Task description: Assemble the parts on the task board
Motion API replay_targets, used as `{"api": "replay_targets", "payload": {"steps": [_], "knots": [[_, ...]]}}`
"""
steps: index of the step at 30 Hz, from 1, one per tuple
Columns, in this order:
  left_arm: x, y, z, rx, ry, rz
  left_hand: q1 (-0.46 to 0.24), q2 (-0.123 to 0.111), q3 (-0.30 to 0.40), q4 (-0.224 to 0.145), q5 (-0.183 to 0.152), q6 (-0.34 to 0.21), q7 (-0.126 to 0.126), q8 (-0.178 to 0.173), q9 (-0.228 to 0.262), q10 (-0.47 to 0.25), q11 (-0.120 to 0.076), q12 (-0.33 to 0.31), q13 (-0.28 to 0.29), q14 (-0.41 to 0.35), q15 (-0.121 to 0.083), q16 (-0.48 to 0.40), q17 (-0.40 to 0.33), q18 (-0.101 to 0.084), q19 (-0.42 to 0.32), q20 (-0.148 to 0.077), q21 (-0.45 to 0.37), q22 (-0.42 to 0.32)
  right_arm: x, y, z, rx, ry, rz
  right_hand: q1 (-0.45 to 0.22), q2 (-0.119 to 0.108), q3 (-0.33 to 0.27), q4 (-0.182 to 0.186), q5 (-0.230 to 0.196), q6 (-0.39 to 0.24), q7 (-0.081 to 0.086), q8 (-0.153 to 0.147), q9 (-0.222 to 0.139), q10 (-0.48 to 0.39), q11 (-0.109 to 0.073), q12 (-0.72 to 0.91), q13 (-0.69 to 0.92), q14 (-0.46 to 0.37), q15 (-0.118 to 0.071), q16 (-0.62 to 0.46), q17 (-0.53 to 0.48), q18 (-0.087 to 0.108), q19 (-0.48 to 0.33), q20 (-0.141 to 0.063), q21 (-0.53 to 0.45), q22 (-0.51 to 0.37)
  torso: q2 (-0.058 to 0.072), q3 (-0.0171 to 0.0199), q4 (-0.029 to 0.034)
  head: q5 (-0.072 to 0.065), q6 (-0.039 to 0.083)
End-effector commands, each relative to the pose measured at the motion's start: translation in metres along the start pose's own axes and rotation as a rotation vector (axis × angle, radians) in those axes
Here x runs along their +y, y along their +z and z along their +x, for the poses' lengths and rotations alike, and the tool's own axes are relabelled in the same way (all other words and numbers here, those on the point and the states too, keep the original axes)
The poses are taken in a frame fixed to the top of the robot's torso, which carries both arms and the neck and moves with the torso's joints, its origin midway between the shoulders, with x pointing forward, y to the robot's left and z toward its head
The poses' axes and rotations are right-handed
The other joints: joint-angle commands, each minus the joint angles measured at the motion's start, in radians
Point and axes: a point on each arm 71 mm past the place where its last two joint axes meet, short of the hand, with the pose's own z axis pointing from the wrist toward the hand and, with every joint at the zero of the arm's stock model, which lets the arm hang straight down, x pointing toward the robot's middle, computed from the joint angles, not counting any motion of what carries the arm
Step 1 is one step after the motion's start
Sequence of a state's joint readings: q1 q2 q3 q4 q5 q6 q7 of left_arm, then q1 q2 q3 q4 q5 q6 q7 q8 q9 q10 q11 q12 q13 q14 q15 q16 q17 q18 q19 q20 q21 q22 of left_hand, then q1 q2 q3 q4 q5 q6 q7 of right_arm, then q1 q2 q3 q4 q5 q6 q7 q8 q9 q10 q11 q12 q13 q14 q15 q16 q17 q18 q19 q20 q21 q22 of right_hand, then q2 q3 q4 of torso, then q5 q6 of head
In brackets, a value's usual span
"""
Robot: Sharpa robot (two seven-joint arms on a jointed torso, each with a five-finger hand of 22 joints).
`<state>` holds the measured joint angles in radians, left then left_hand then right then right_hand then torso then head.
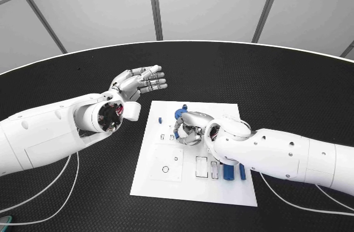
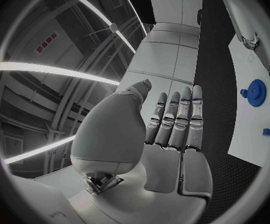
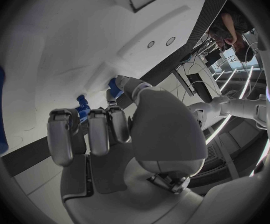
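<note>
Two robot hands: the left robot hand (image 1: 138, 84) hovers open over bare desk (image 1: 295, 84); the right robot hand (image 1: 193, 128) pinches a small blue part (image 3: 82, 110) above the task board (image 1: 221, 191)

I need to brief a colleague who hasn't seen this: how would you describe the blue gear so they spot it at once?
Start at the white task board in the middle of the table. Go to its far end, just beyond the right hand. The gear there is a round, toothed blue disc; the other blue parts are small pegs or long bars.
</note>
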<state>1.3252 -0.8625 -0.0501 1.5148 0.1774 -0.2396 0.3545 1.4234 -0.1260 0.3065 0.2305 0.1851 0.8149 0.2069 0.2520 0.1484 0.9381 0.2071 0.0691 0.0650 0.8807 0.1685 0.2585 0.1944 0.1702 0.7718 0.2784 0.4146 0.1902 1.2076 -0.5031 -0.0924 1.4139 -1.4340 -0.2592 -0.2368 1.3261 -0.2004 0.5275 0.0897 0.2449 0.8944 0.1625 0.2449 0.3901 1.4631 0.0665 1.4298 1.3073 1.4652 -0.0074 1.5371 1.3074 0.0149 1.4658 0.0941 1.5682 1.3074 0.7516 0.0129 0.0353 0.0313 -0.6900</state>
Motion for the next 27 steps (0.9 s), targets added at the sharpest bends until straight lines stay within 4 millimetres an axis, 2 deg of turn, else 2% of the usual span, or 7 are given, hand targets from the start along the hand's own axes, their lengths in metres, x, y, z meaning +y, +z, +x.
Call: {"api": "replay_targets", "payload": {"steps": [1,7,8,11,15,24,27], "knots": [[0.000,0.000,0.000,0.000,0.000,0.000,-0.003,-0.004,0.005,0.000,-0.002,-0.002,0.052,-0.007,-0.002,-0.003,0.003,-0.003,-0.001,-0.001,0.001,-0.006,0.002,0.010,-0.008,0.000,0.005,0.002,0.000,0.000,0.000,-0.001,0.000,-0.001,-0.005,-0.007,0.005,-0.005,-0.006,-0.012,0.002,-0.009,-0.003,-0.004,0.009,-0.008,0.148,0.087,0.008,0.001,0.179,-0.015,0.105,0.008,0.003,0.263,0.000,0.0001,0.0000,0.000,-0.001],[0.000,0.000,-0.001,-0.002,0.000,0.000,-0.003,-0.004,0.006,0.000,-0.002,-0.003,0.053,-0.007,-0.002,-0.005,0.004,-0.004,-0.001,-0.001,0.002,-0.007,0.002,0.010,-0.008,0.000,0.006,0.002,0.001,0.000,0.000,-0.007,0.002,-0.009,-0.015,-0.027,0.000,-0.008,-0.020,-0.046,0.012,-0.033,-0.016,-0.019,0.020,-0.024,0.135,0.087,0.017,0.001,0.182,-0.015,0.105,0.017,0.003,0.263,0.000,0.0001,0.0010,-0.001,0.000],[0.000,0.000,-0.001,-0.002,0.001,0.000,-0.003,-0.004,0.006,0.000,-0.002,-0.003,0.053,-0.007,-0.002,-0.005,0.004,-0.004,-0.001,-0.001,0.002,-0.007,0.002,0.010,-0.008,0.000,0.006,0.002,0.001,0.000,-0.001,-0.009,0.002,-0.011,-0.027,-0.043,-0.017,-0.005,-0.017,-0.061,0.015,-0.043,-0.022,-0.029,0.023,-0.035,0.126,0.088,0.021,0.002,0.184,-0.015,0.105,0.021,0.003,0.263,0.000,0.0002,0.0009,-0.001,0.000],[0.000,0.000,-0.001,-0.003,0.001,0.000,-0.003,-0.003,0.006,-0.001,-0.002,-0.003,0.052,-0.007,-0.002,-0.005,0.004,-0.004,-0.001,-0.001,0.002,-0.007,0.002,0.010,-0.008,0.001,0.006,0.002,0.001,0.000,-0.001,-0.013,0.003,-0.014,-0.030,-0.048,-0.049,-0.001,-0.071,-0.074,0.016,-0.050,-0.028,-0.034,0.025,-0.038,0.121,0.088,0.023,0.004,0.187,-0.015,0.105,0.024,0.003,0.263,0.000,0.0004,0.0001,-0.001,0.001],[0.000,0.000,-0.001,-0.003,0.001,0.000,-0.003,-0.003,0.007,-0.001,-0.002,-0.002,0.051,-0.007,-0.002,-0.006,0.003,-0.004,-0.001,-0.001,0.002,-0.007,0.002,0.010,-0.008,0.001,0.007,0.002,0.001,-0.001,-0.001,-0.018,0.005,-0.016,-0.015,-0.035,-0.114,0.011,-0.115,-0.087,0.019,-0.056,-0.037,-0.038,0.028,-0.041,0.116,0.088,0.026,0.004,0.188,-0.015,0.105,0.028,0.003,0.263,0.000,0.0008,-0.0001,0.000,0.001],[0.001,0.000,-0.002,0.007,0.014,-0.013,-0.001,-0.002,0.010,-0.003,-0.002,0.002,0.049,-0.005,-0.001,-0.003,0.001,-0.003,0.000,0.002,0.001,-0.006,0.003,0.011,-0.008,0.000,0.008,0.002,0.002,-0.018,-0.010,-0.101,0.031,-0.075,0.007,-0.021,-0.157,0.020,-0.117,-0.087,0.020,-0.055,-0.042,-0.039,0.029,-0.039,0.115,0.088,0.027,0.004,0.189,-0.015,0.105,0.029,0.003,0.263,-0.002,0.0016,-0.0004,-0.002,0.001],[0.002,0.001,-0.004,0.020,0.046,-0.030,-0.002,-0.004,0.024,-0.008,-0.003,0.031,0.037,0.007,0.004,0.067,-0.019,0.026,0.010,0.082,-0.025,0.038,0.028,0.015,0.026,-0.012,0.045,0.018,0.001,-0.035,-0.018,-0.161,0.074,-0.135,0.017,-0.011,-0.164,0.025,-0.101,-0.088,0.017,-0.055,-0.045,-0.038,0.027,-0.038,0.114,0.087,0.026,0.003,0.186,-0.015,0.105,0.028,0.003,0.263,-0.006,0.0024,-0.0057,0.002,0.004]]}}
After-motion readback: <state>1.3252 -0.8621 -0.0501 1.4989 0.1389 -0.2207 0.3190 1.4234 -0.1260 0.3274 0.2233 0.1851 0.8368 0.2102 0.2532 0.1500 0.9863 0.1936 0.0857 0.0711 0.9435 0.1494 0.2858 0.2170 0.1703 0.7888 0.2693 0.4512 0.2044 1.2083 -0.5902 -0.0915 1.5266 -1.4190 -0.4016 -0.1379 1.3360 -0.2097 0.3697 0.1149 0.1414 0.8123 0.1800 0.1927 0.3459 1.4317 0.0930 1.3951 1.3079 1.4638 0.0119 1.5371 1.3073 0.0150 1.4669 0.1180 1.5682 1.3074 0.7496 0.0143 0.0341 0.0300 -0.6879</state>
